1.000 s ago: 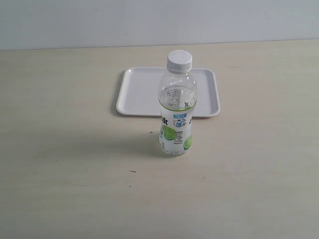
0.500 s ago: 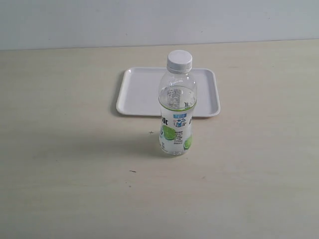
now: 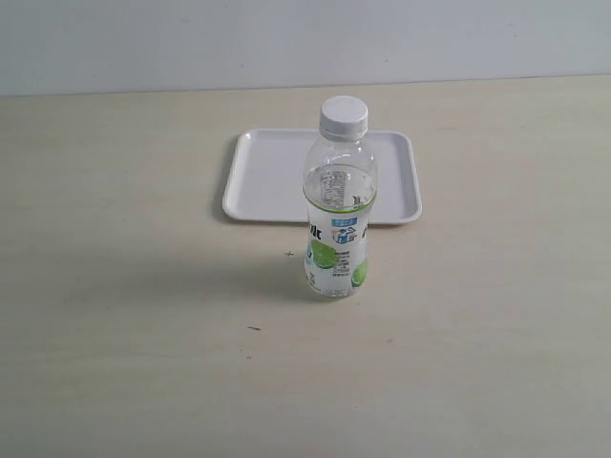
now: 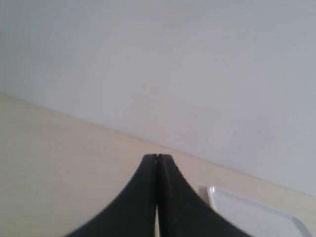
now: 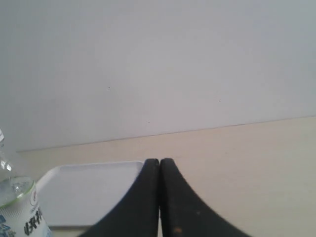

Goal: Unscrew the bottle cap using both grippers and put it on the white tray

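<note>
You have not started yet. Your left claw (image 4: 157, 157) is pressed together and holds nothing. Your right claw (image 5: 159, 160) is the same. The cap (image 3: 344, 116) sits on the bottle (image 3: 339, 219), which stands on the tabletop (image 3: 124, 286) out in front of your right claw, well apart from it. The tray (image 3: 267, 181) lies past the bottle. All the work is left: hold, twist, carry.

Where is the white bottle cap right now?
In the exterior view, the bottle cap sits atop the upright bottle near the picture's middle, just in front of the white tray.
</note>
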Robot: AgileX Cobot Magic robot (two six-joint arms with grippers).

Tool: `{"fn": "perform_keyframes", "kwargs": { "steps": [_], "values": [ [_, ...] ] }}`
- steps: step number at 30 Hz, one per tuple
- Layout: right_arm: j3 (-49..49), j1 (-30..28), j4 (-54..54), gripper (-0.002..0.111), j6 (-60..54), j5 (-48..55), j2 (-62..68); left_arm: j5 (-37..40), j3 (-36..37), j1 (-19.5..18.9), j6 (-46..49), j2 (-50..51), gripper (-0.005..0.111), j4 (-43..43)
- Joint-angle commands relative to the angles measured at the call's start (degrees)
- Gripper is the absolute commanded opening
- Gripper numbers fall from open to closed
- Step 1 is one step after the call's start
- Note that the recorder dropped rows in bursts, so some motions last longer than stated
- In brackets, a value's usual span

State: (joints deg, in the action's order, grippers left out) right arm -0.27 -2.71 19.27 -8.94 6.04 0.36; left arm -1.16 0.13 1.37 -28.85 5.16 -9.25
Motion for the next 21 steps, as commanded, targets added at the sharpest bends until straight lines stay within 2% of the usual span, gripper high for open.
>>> {"fn": "perform_keyframes", "kwargs": {
  "steps": [1,4,6,8,9,11,15,18,21],
  "values": [
    [0.3,-0.3,3.3,0.000,3.3,-0.2,-0.4,-10.8,-0.1,0.4,-0.3,0.3,0.000,-0.7],
    [0.3,-0.3,3.3,0.000,3.0,-0.2,-0.4,-17.4,-0.1,0.4,-2.8,1.2,0.000,-4.9],
    [0.3,-0.3,3.3,0.000,3.0,-0.2,-0.4,-25.2,-0.1,0.4,-9.4,4.6,0.000,-17.1],
    [0.3,-0.3,3.3,0.000,3.0,-0.2,-0.4,-33.3,-0.1,0.4,-10.8,10.3,0.000,-25.7],
    [0.3,-0.3,3.3,0.000,3.0,-0.2,-0.4,-37.7,-0.1,0.4,-10.8,15.2,0.000,-30.0],
    [0.3,-0.3,3.3,0.000,3.0,-0.2,-0.4,-40.9,-1.7,0.4,-11.0,22.7,0.000,-34.8],
    [0.3,-0.3,3.3,0.000,3.0,-0.2,-0.4,-49.2,-7.9,0.4,-11.4,43.8,0.000,-42.3],
    [0.3,-0.3,3.3,0.000,3.0,-0.2,-0.4,-59.1,-13.3,0.4,-7.7,60.5,0.000,-52.0],
    [0.3,-0.3,3.3,0.000,3.0,-0.2,-0.4,-64.4,-19.2,0.4,-3.8,73.8,0.000,-59.1]
  ]
}}
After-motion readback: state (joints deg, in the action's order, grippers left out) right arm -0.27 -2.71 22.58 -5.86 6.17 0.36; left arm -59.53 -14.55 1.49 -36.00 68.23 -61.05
